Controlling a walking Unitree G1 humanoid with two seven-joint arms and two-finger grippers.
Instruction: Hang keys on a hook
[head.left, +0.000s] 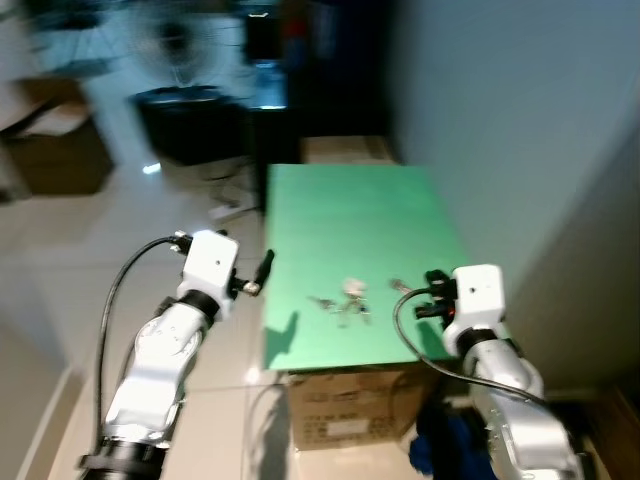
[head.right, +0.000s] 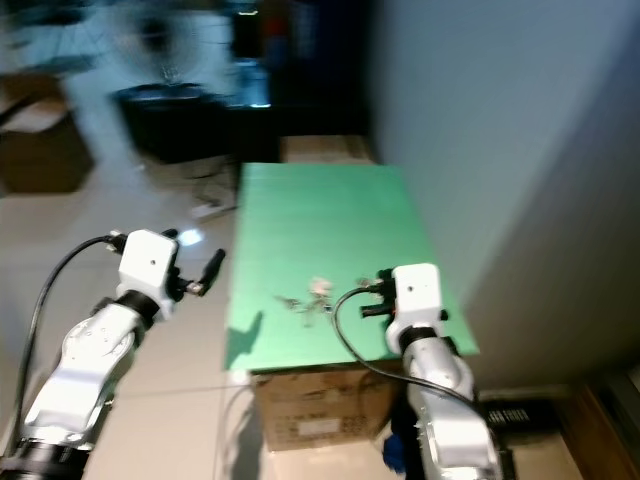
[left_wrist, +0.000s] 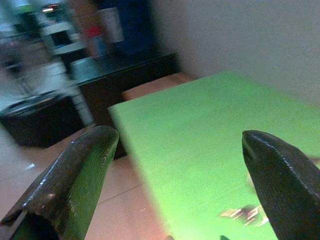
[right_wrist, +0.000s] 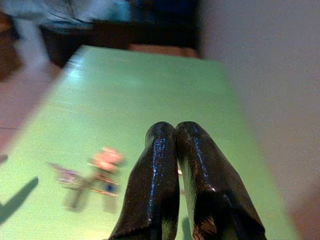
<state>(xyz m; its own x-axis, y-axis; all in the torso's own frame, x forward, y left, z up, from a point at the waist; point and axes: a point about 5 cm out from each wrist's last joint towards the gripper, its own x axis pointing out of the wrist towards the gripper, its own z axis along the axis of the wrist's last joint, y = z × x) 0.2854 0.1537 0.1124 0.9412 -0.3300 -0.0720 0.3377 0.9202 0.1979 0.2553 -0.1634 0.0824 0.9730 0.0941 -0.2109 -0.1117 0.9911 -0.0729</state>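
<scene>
A small bunch of keys lies on the green table top, toward its near edge. My left gripper hovers just off the table's left edge, level with the keys, and its fingers stand wide apart in the left wrist view, so it is open. The keys show blurred low between those fingers. My right gripper is over the near right part of the table, a short way right of the keys. Its two black fingers press together with nothing between them, and the keys lie off to their side.
The green top rests on a cardboard box. A grey wall runs along the table's right side. A dark bin and a fan stand at the back, and a brown box sits on the tiled floor at far left.
</scene>
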